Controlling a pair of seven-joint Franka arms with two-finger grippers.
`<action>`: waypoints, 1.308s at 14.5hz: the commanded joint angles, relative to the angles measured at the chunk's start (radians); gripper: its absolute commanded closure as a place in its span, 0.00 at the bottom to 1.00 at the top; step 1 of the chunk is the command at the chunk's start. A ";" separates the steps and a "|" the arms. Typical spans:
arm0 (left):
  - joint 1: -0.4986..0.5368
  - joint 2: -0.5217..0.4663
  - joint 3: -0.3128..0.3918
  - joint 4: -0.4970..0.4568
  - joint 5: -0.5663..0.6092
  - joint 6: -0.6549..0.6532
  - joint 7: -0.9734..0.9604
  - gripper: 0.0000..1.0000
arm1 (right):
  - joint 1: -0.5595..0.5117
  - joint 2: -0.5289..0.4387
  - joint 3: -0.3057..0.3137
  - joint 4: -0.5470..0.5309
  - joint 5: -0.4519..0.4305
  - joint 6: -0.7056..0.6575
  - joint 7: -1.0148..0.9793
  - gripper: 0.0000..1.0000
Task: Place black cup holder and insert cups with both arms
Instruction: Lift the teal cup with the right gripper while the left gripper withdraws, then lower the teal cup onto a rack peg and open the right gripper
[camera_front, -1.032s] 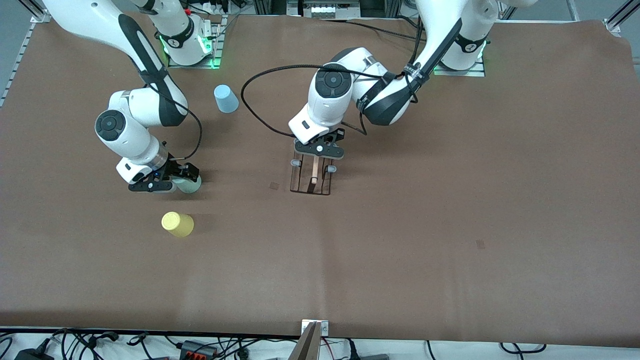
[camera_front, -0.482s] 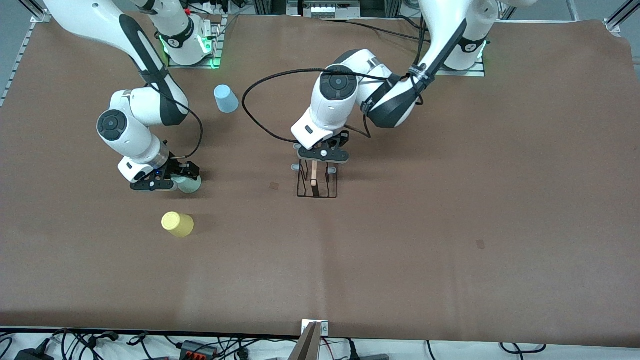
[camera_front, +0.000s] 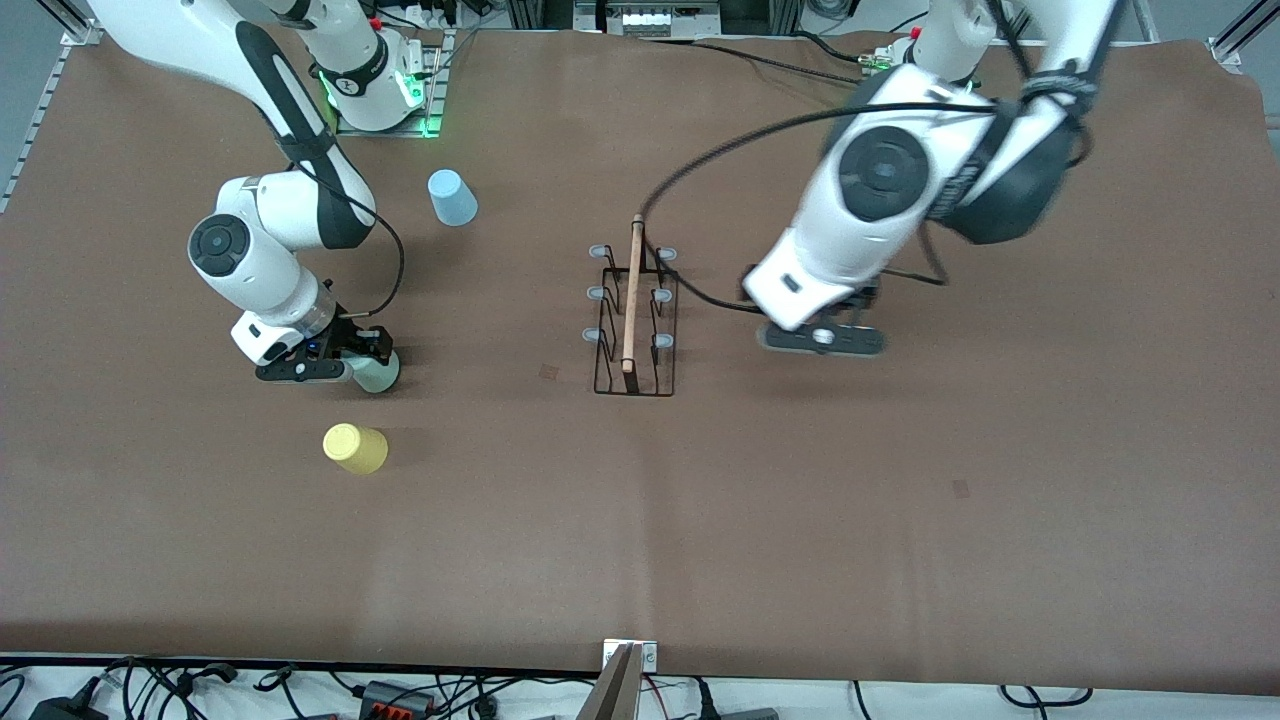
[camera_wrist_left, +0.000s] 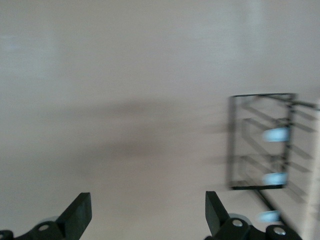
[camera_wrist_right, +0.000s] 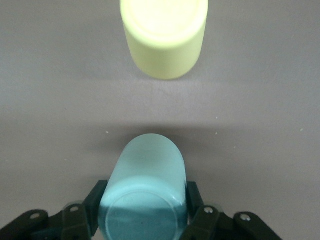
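The black cup holder (camera_front: 632, 322) stands on the brown table near its middle, its wooden rod on top and pale-blue pegs on both sides. My left gripper (camera_front: 822, 338) hangs open and holds nothing, over bare table beside the holder, toward the left arm's end. In the left wrist view the holder (camera_wrist_left: 262, 142) lies off to one side of the open left gripper (camera_wrist_left: 147, 210). My right gripper (camera_front: 372, 360) is shut on the mint green cup (camera_front: 381, 379), which stands upside down on the table. The right wrist view shows both fingers (camera_wrist_right: 96, 196) pressed on that cup (camera_wrist_right: 145, 165).
A yellow cup (camera_front: 355, 448) stands upside down, nearer to the front camera than the mint one; it also shows in the right wrist view (camera_wrist_right: 164, 35). A light blue cup (camera_front: 452, 197) stands upside down by the right arm's base. Cables run along the table's front edge.
The left gripper opened, let go of the holder's rod and swung away toward the left arm's end. The holder now stands alone. The right gripper closed on the mint green cup.
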 joint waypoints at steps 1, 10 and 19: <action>0.129 -0.050 -0.015 -0.026 0.044 -0.047 0.188 0.00 | 0.007 -0.130 0.029 0.039 0.008 -0.176 0.018 0.73; 0.385 -0.355 -0.018 -0.593 0.033 0.355 0.482 0.00 | 0.123 -0.240 0.426 0.185 0.008 -0.402 0.987 0.74; 0.531 -0.282 0.000 -0.104 -0.047 -0.163 0.571 0.00 | 0.296 -0.096 0.451 0.233 -0.090 -0.350 1.270 0.74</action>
